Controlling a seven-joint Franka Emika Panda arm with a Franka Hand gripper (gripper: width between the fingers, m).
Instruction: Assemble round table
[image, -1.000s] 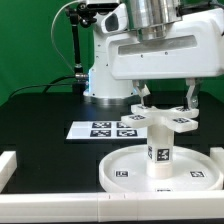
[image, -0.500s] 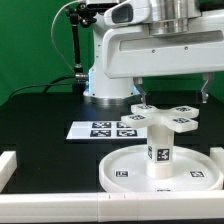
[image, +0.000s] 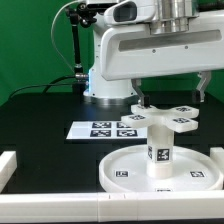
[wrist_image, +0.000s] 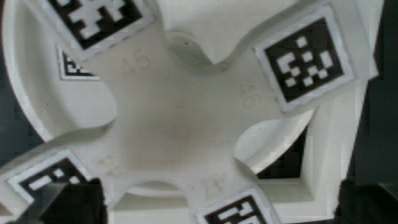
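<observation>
While pincer (image: 172, 98) gapes, cross foot (image: 163, 118) atop leg (image: 159, 152), disc (image: 160, 172)

Robotics lab: green backdrop (image: 30, 45), black table (image: 50, 112), marker board (image: 104, 129).

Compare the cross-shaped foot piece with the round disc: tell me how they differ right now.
The cross-shaped foot piece has four arms with a marker on each arm end; the round disc is a rimmed circle, clearly wider. The foot piece sits on top of the upright cylinder leg; the disc lies flat on the table beneath the leg. Both are white plastic with black-and-white markers.
</observation>
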